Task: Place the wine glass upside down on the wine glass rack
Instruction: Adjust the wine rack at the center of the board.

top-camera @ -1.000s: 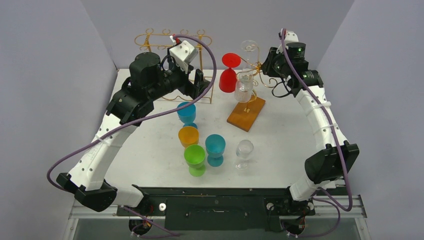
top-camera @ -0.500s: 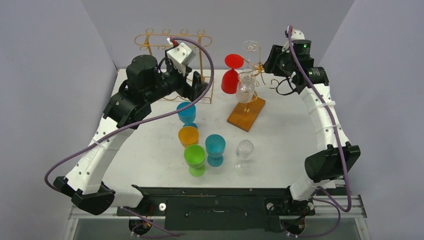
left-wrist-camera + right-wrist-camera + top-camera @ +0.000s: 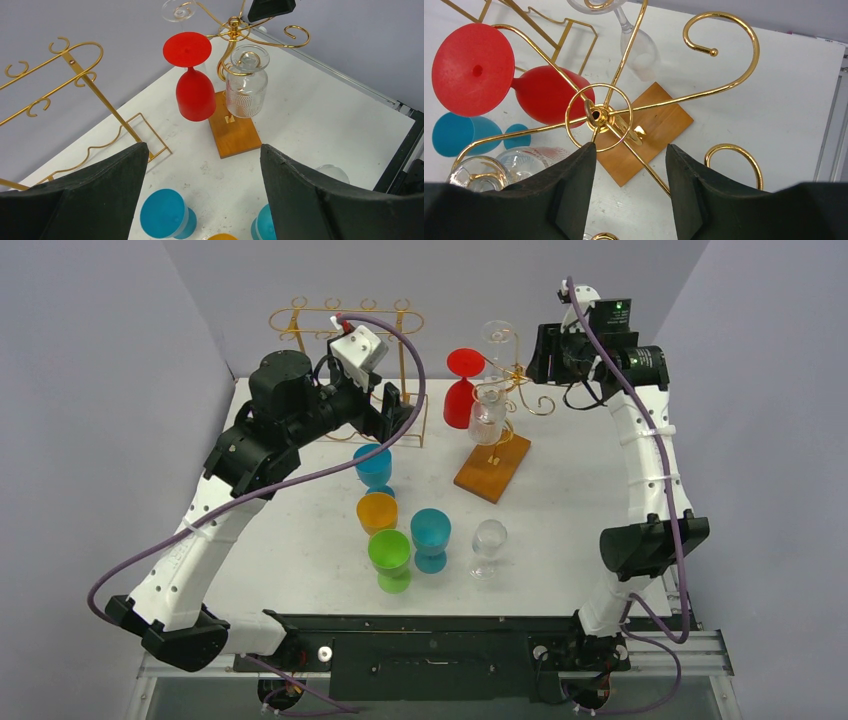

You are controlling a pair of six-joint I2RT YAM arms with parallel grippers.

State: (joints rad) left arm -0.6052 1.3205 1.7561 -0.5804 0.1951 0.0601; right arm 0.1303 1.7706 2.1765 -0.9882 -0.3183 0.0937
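Gold rack (image 3: 596,115) (red glass (image 3: 549,95) hanging) sits below the empty, parted right gripper (image 3: 630,156); left gripper (image 3: 202,150) likewise agape.

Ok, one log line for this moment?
left gripper: open, empty | right gripper: open, over rack | hung upside down: red glass, patterned glass, clear wine glass

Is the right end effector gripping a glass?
No, the right end effector is open above the rack, holding nothing.

Both arms high and outstretched; left end effector (image 3: 397,410) wide agape, right end effector (image 3: 630,150) moderately parted, both empty.
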